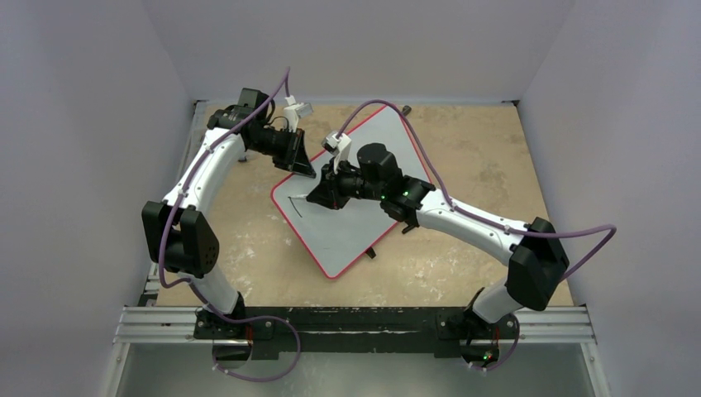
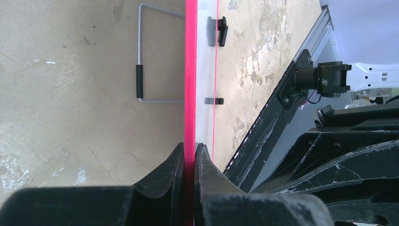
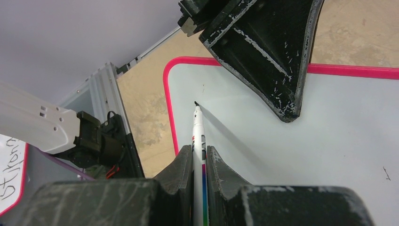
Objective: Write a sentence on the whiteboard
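Note:
The whiteboard [image 1: 355, 211] lies slanted on the table, white with a red rim. My left gripper [image 1: 302, 163] is shut on its far-left rim, and the left wrist view shows the jaws [image 2: 189, 147] pinching the red edge [image 2: 190, 70]. My right gripper [image 1: 321, 197] is shut on a white marker [image 3: 197, 127] whose black tip rests at or just above the board [image 3: 329, 132] near its left corner. The sentence does not show. The board looks blank apart from a tiny dark mark [image 3: 386, 173] and a thin dark line [image 1: 296, 208] by the tip.
Black clips [image 2: 216, 30] sit on the board's edge. A grey wire stand [image 2: 140, 80] lies on the table beside the rim. The left finger [image 3: 273, 52] hangs over the board just beyond the marker tip. A small lettered card [image 3: 9, 176] lies off the table.

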`<control>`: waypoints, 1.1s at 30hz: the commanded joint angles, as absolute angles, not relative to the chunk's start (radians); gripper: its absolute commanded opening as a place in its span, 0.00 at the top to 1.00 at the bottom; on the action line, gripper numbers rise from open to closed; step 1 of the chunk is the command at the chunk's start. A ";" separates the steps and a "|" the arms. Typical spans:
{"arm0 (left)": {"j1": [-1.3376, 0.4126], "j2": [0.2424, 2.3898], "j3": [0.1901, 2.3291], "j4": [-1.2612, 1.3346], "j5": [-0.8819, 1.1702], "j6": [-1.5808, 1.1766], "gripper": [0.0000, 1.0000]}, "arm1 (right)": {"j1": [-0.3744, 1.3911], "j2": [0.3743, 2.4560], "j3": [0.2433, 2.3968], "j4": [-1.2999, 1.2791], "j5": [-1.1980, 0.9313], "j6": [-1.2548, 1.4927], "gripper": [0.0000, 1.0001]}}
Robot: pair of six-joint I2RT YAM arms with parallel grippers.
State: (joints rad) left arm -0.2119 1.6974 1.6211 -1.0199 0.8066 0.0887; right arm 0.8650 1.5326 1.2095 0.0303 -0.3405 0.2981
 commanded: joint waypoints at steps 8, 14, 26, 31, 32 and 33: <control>-0.224 1.666 1.611 -0.997 0.678 0.155 1.00 | 0.861 1.499 1.198 0.001 -0.212 0.268 1.00; -0.225 1.664 1.609 -0.998 0.677 0.155 1.00 | 0.860 1.472 1.165 -0.034 -0.192 0.264 1.00; -0.225 1.661 1.609 -0.996 0.678 0.156 1.00 | 0.859 1.431 1.068 -0.028 -0.217 0.268 1.00; -0.225 1.660 1.608 -0.997 0.678 0.155 1.00 | 0.858 1.429 1.041 -0.017 -0.256 0.284 1.00; -0.225 1.660 1.608 -0.997 0.678 0.156 1.00 | 0.859 1.429 1.036 -0.013 -0.266 0.288 1.00; -0.225 1.660 1.608 -0.996 0.677 0.156 1.00 | 0.860 1.429 1.033 -0.007 -0.277 0.291 1.00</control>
